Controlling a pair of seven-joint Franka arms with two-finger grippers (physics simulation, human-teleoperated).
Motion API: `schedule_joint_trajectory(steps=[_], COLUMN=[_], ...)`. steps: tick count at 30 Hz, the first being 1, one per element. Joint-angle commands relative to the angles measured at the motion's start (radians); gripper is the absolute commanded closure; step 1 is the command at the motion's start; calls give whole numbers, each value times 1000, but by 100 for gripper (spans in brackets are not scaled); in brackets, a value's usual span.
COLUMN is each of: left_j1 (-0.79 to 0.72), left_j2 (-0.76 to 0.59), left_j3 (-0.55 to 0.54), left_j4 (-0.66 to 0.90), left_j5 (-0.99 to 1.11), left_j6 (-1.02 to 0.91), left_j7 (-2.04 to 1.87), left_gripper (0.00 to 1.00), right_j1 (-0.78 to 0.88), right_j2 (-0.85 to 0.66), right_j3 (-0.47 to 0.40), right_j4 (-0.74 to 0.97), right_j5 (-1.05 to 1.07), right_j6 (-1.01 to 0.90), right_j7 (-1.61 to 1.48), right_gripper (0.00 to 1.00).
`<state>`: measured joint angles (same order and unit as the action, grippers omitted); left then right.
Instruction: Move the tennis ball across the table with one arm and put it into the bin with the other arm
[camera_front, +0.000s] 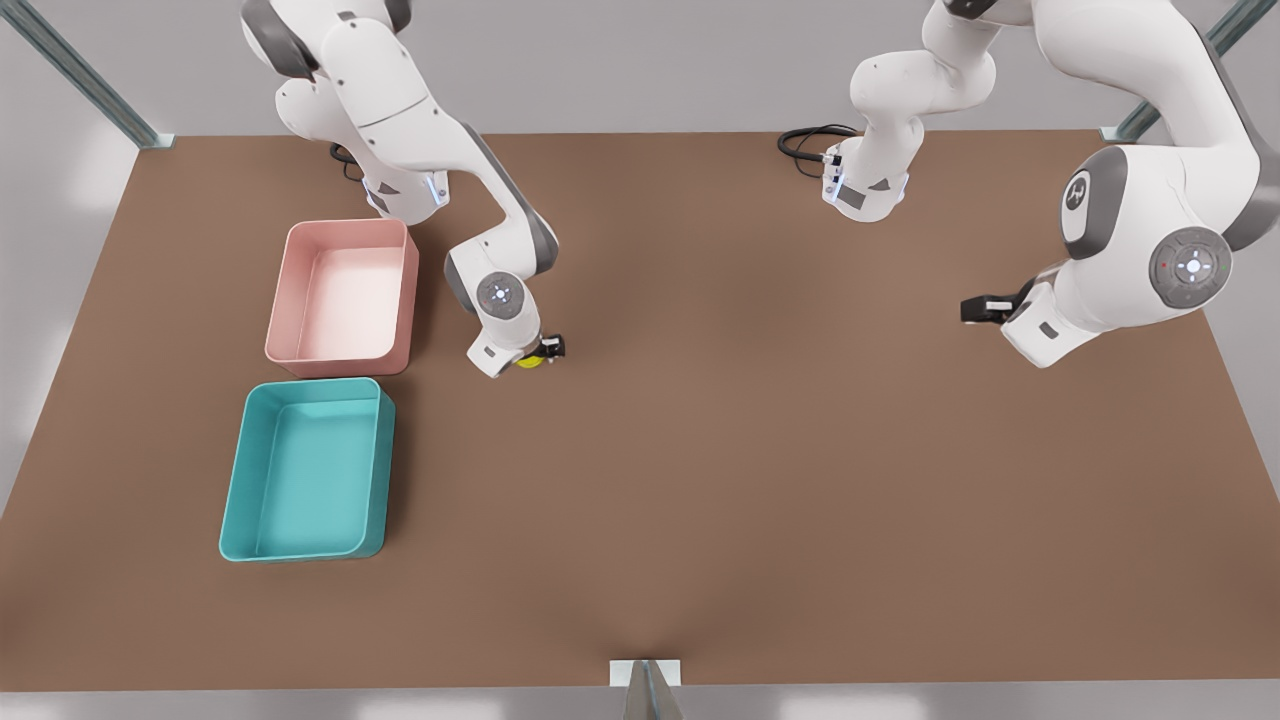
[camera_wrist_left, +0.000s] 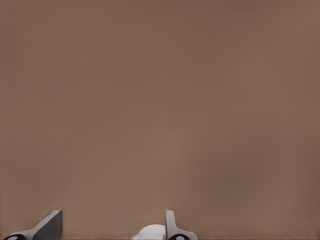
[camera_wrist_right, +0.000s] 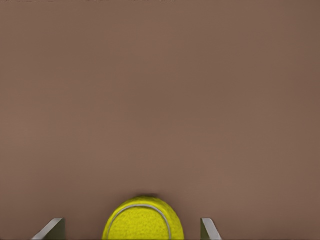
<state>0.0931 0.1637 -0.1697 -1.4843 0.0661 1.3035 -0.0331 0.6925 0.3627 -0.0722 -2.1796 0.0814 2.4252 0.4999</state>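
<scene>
Right gripper (camera_front: 545, 352) straddles the ball (camera_front: 530, 360), fingers wide.
Next: close, lift, carry to the bin (camera_front: 232, 500); left gripper (camera_front: 975, 310) waits, open.

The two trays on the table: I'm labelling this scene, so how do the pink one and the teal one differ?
Colour: the pink tray is pale pink, the teal bin turquoise. Place: the pink tray lies farther back on the table, the teal bin nearer the camera. Neighbour: the right gripper, with the tennis ball between its open fingers, is beside the pink tray, farther from the teal bin. Both are empty, low-walled rectangles with rounded corners.
</scene>
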Motion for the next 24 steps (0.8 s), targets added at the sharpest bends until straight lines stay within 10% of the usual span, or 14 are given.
schedule_joint_trajectory(steps=[1,24], left_j1=[-3,16], left_j2=[0,51], left_j3=[-1,1], left_j4=[-1,-2], left_j5=[-3,-3], left_j6=[-21,-21], left_j7=[-13,-13], left_gripper=[0,0], right_j1=[1,36], right_j2=[12,76], right_j3=[0,0], right_j4=[-2,-68], right_j5=[3,8], right_j6=[61,164], right_j7=[51,55], right_gripper=[0,0])
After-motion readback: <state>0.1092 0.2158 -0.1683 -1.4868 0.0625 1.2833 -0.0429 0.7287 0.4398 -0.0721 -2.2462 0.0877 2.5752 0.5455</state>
